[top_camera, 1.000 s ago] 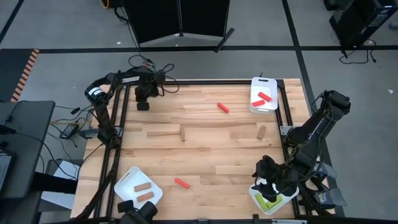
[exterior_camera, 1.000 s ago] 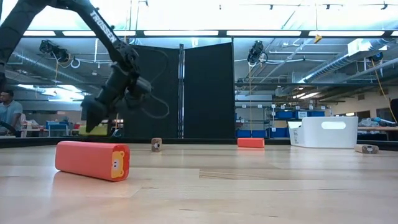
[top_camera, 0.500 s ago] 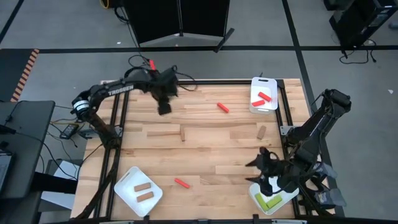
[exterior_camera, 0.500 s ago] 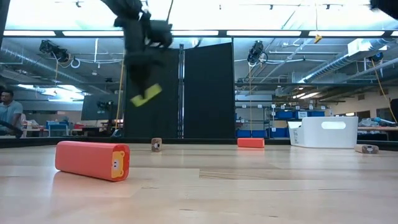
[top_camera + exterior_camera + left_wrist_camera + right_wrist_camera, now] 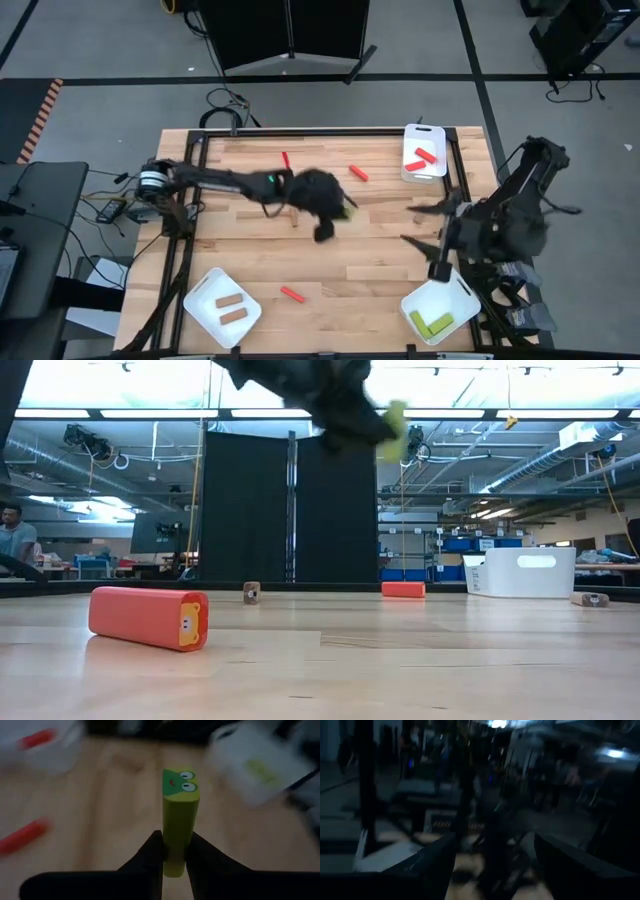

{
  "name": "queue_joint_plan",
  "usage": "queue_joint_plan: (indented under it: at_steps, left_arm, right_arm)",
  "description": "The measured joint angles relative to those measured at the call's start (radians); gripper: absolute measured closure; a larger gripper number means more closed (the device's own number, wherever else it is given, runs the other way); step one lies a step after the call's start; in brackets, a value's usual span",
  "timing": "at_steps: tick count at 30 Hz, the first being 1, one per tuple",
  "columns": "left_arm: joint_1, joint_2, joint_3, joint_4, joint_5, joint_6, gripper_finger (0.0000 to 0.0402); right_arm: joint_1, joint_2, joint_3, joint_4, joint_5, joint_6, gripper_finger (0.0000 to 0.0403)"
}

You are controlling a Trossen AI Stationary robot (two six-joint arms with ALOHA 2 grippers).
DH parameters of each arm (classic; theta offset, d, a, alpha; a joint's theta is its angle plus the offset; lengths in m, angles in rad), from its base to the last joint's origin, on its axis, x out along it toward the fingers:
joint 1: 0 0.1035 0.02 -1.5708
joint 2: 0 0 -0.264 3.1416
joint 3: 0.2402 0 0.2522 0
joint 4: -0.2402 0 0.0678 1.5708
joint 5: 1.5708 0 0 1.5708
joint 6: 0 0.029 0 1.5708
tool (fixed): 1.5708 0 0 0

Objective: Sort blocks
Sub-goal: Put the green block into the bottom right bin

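My left gripper (image 5: 175,857) hangs over the table's middle, shut on a yellow-green block (image 5: 180,815) with a frog face on its free end. The block also shows in the high view (image 5: 347,210) and the low view (image 5: 396,428). My right gripper (image 5: 421,224) hovers open near the right edge, its fingers (image 5: 435,862) wide apart with nothing between them. Loose red blocks (image 5: 358,172) (image 5: 292,294) lie flat on the wood. A brown block (image 5: 293,216) lies partly under my left arm. My left gripper pinches the yellow-green block's rear end (image 5: 174,851) between its two fingers. The fingers come from the table's left, slanting downward, and lie along the block. The block sticks out past the fingertips, face end forward, lifted clear of the table.
There are three white trays: far right (image 5: 408,170) with red blocks, near left (image 5: 205,300) with two brown blocks, near right (image 5: 450,295) with yellow-green blocks. A black frame borders the table. The low view shows a red block (image 5: 148,617) close by and small blocks farther off.
My left gripper has swung from the far left corner toward the table's middle and upward with the yellow-green block, tipping from pointing down to a shallow slant. My right gripper has risen from the near right tray toward the far edge, turning level, still open.
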Motion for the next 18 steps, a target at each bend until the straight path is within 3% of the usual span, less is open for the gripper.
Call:
queue_joint_plan:
  at_steps: [4, 8, 18]
  left_arm:
    - [-0.080, 0.109, 0.017, 0.249, 0.050, -0.039, 0.0341]
    - [-0.118, 0.235, 0.124, 0.352, 0.070, -0.040, 0.0341]
    - [-0.172, 0.592, 0.581, 0.346, 0.235, -0.041, 0.0341]
  right_arm:
    - [-0.024, -0.040, 0.008, 0.223, -0.004, -0.230, 0.0125]
    - [-0.051, -0.084, 0.016, 0.339, -0.036, -0.348, 0.0125]
    - [-0.141, -0.166, 0.016, 0.393, -0.094, -0.394, 0.0122]
